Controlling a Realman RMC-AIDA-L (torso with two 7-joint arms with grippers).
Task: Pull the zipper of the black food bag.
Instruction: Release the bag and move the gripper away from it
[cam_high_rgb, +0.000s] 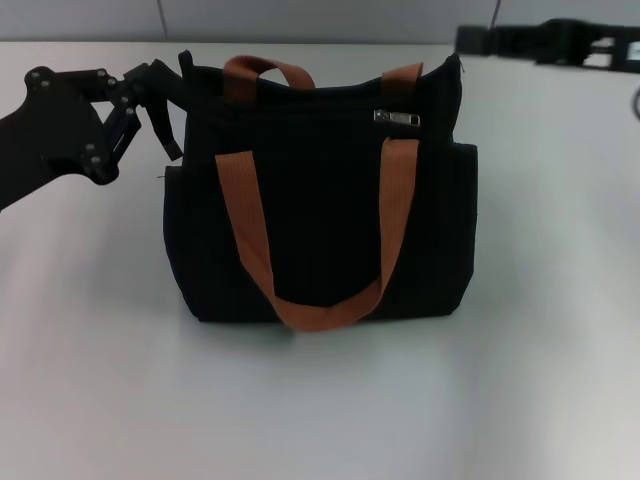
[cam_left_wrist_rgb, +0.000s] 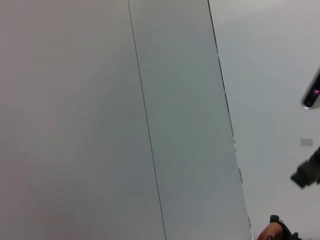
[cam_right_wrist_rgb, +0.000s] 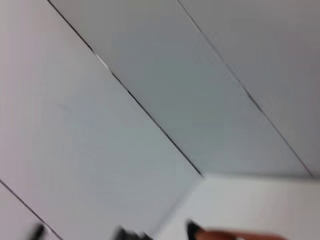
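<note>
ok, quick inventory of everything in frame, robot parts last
food bag: 1, black, upright in the middle of the table.
strap handles: 2, orange-brown; one loops down the bag's front, the other sticks up at the top edge behind.
zipper: 1, silver pull tab, top edge of the bag, toward the robot's right.
table: 1, white, under the bag.
wall panels: grey with thin dark seams, behind the table.
left gripper: 1, black, at the bag's top corner on the robot's left side.
right gripper: 1, black, raised behind the bag's right side, clear of it.
</note>
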